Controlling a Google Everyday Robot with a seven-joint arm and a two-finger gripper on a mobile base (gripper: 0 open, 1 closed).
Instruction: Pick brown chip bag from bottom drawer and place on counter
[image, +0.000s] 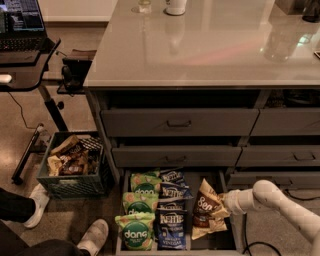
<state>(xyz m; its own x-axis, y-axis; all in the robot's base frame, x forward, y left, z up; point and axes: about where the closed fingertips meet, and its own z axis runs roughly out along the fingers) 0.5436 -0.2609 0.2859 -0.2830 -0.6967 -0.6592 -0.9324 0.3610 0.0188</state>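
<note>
We note the gripper (223, 204), smooth white casing, in the bottom drawer (212, 243), brown chip bag (204, 207) against it, crinkly glossy film, matt grey drawer fronts (179, 122) above it, glossy reflective counter (210, 55) highest.

The pincer (223, 202) meets the right edge of the brown chip bag (204, 209) in the bottom drawer (222, 239) — partly lost against the foil. Its arm (282, 202) runs off the right edge; the table (210, 55) is cropped top and right — the laptop (22, 20) too, upper left.
</note>
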